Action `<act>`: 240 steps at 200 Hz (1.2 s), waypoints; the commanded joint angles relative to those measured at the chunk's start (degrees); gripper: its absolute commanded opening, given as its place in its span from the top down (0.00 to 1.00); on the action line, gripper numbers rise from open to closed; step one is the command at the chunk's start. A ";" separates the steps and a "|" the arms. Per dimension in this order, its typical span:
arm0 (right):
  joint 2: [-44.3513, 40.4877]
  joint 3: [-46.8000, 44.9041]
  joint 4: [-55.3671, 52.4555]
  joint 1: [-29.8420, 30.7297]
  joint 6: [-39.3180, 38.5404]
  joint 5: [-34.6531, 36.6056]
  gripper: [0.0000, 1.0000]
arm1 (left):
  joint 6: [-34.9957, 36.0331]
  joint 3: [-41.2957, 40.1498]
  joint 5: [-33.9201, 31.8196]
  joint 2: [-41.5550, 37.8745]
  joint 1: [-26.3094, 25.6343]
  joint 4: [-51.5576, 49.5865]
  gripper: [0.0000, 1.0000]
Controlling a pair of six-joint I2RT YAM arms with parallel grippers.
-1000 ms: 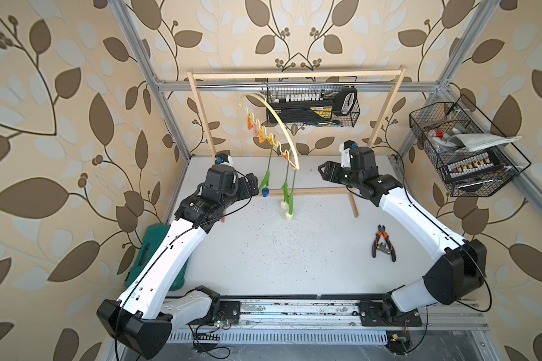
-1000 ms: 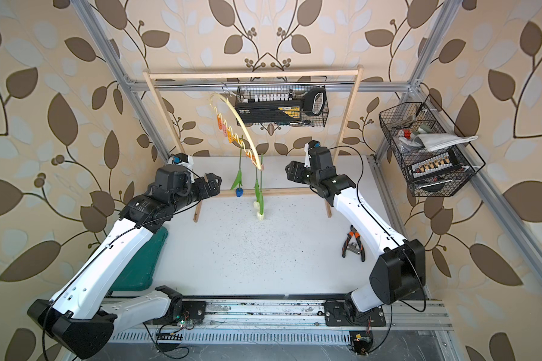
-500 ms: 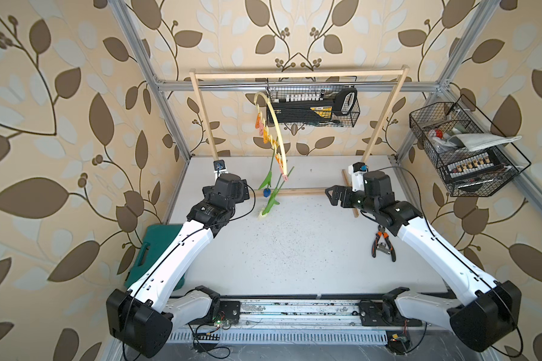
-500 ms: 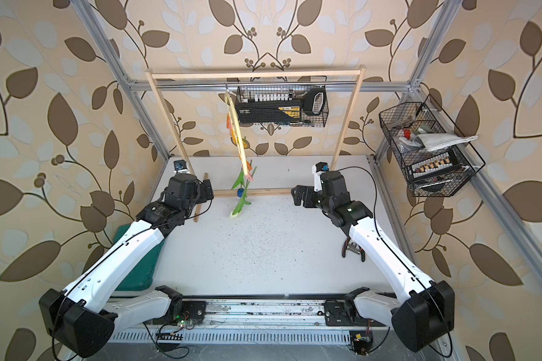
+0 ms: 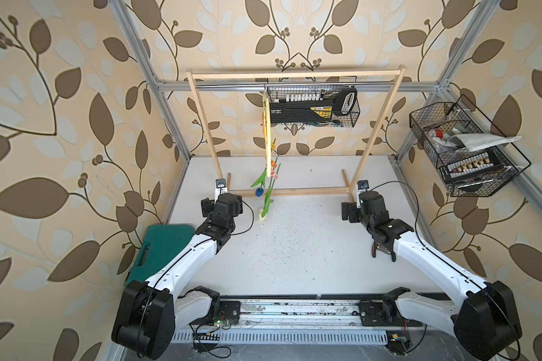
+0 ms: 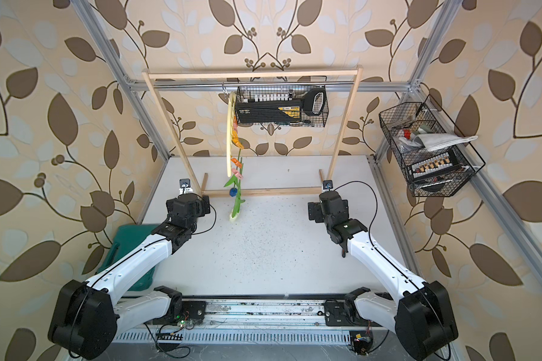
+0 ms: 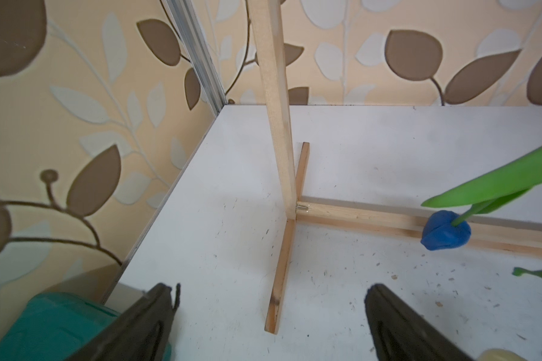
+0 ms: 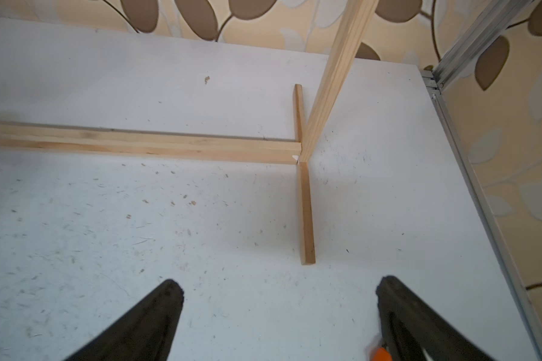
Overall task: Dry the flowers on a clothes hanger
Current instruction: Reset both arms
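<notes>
**Colleague:** What's on your screen, left to right?

**Me:** Far left, the green case point(image 5: 166, 247) lies shut beside the table point(image 5: 294, 256). My left gripper point(image 7: 273, 292) is spread wide and grips nothing. It points at a foot of the rack frame point(image 5: 294, 74).

**Colleague:** And the flowers?

**Me:** The flowers point(image 5: 267, 201) hang heads down from the pegs point(image 6: 237, 162) of the clothes hanger point(image 5: 267, 137). It dangles edge-on below the rack's top bar. The blue head point(image 7: 445, 229) is level with the rack's bottom bar, and a cream head hangs lower, near the table.

**Colleague:** Baskets?

**Me:** The back basket point(image 5: 354, 120), just right of the hanger, holds a black tool with a yellow label. My right gripper point(image 8: 279, 290) is also splayed and bare, with pliers point(image 5: 375, 250) partly under that arm. The side basket point(image 5: 420, 131) holds a folded pale cloth and a black tray of small bits.
</notes>
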 commanded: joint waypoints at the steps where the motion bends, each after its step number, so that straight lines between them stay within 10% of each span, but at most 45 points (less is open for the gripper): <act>1: -1.73 -5.18 11.23 -0.34 -6.76 5.01 0.01 | 6.35 -5.34 3.09 -2.98 0.92 13.21 0.01; 122: 8.41 -25.26 57.00 -14.70 -7.06 -5.60 0.02 | 6.24 -16.11 13.18 10.49 12.49 34.13 0.01; 155: 25.13 -29.72 84.95 -15.34 -8.89 -5.88 0.02 | 6.33 -18.42 17.38 17.81 16.04 45.66 0.01; 240: 21.52 -22.01 64.00 -15.58 -7.27 -5.15 0.01 | 2.06 -13.89 22.08 21.68 20.88 38.50 0.01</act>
